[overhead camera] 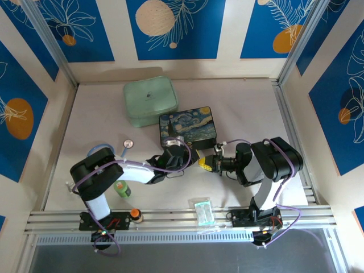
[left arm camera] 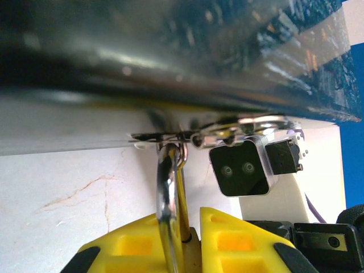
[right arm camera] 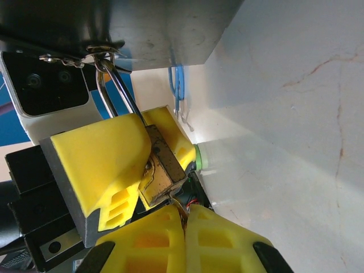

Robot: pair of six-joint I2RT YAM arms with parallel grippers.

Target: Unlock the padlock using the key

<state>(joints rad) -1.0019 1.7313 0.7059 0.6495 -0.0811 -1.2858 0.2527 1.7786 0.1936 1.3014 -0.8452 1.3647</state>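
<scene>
The brass padlock (right arm camera: pixel 162 168) hangs by its silver shackle (right arm camera: pixel 116 94) from the clasp on the front of the starry-night box (overhead camera: pixel 187 128). My left gripper (left arm camera: pixel 190 227) is shut on the padlock body (left arm camera: pixel 195 253), and the shackle (left arm camera: pixel 168 193) rises between its yellow fingers to the clasp (left arm camera: pixel 170 139). My right gripper (right arm camera: pixel 185 219) is shut on the thin key (right arm camera: pixel 181 210), whose tip meets the bottom of the padlock. From above, the left gripper (overhead camera: pixel 189 156) and right gripper (overhead camera: pixel 208 165) face each other just in front of the box.
A mint green case (overhead camera: pixel 151 101) lies behind the box. A round silver disc (overhead camera: pixel 128 144) sits to the left, with a green bottle (overhead camera: pixel 121 189) and an orange cap (overhead camera: pixel 135 214) near the left base. A clear packet (overhead camera: pixel 203 211) rests on the front rail.
</scene>
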